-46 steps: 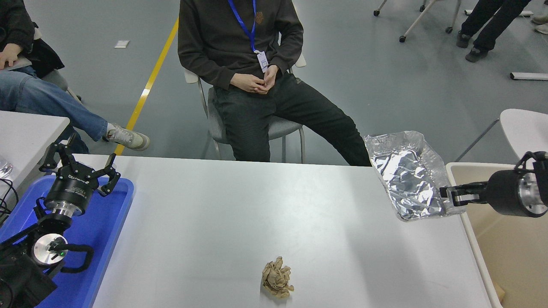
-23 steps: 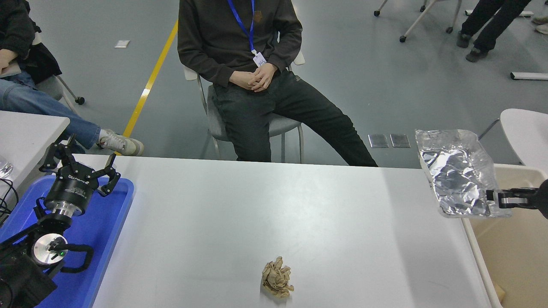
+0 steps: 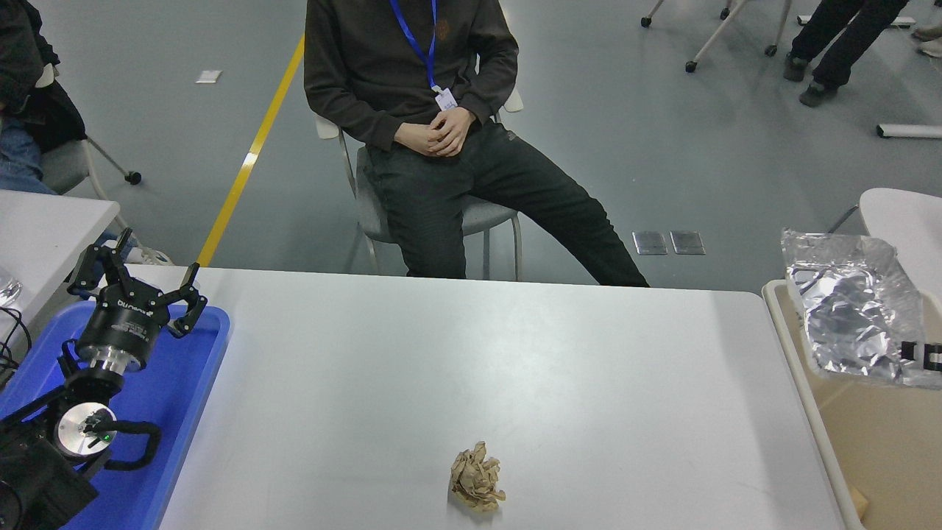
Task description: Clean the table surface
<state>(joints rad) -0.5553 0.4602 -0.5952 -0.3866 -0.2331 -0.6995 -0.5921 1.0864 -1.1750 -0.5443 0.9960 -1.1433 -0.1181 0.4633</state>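
With the right tool clamped on the crumpled silver foil bag above the beige plastic bin at 3 o'clock of the light grey-white table, release is judged best made low over the bin's middle; left tool is parked open at 9 o'clock.

black left pincer, white lettering; silver wrist ring, black cable

head view: high, robot's side | faces forward-down | whole table surface
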